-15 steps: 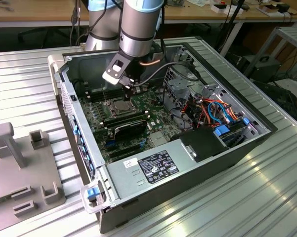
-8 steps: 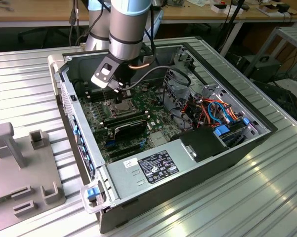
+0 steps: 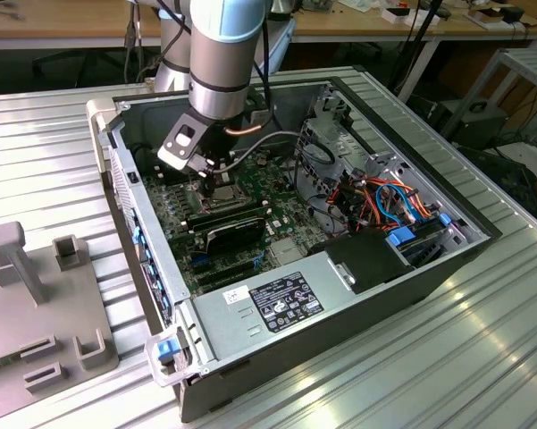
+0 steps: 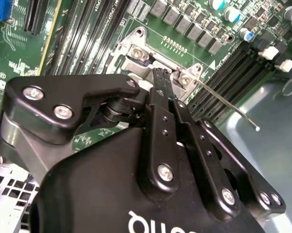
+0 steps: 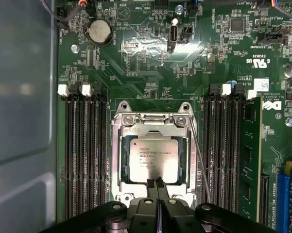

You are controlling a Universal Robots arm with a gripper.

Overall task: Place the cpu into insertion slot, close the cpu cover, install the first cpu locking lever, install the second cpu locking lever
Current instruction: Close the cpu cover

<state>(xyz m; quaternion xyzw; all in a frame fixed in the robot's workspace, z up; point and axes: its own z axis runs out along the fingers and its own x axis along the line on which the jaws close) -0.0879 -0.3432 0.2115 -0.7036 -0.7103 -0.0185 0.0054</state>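
Exterior view: the arm (image 3: 219, 54) reaches into the open PC case (image 3: 161, 268) on the bench (image 3: 482, 340). The gripper (image 3: 213, 174) is low over the motherboard (image 3: 180, 219). A printed label (image 3: 286, 302) is there, text too small to read.

First wrist view: the cpu (image 5: 153, 158) sits in the insertion slot (image 5: 127, 145), silver face up w/ fine print. The cpu cover (image 5: 117, 160) lies down around it. The fingers (image 5: 162, 191) are pressed together, holding nothing, tips at one cover edge. A locking lever (image 5: 199, 160) stands free beside it.

Second wrist view: the tips meet the frame edge. I judge the step is closing the cover, so push straight down and keep the tips off the chip face.
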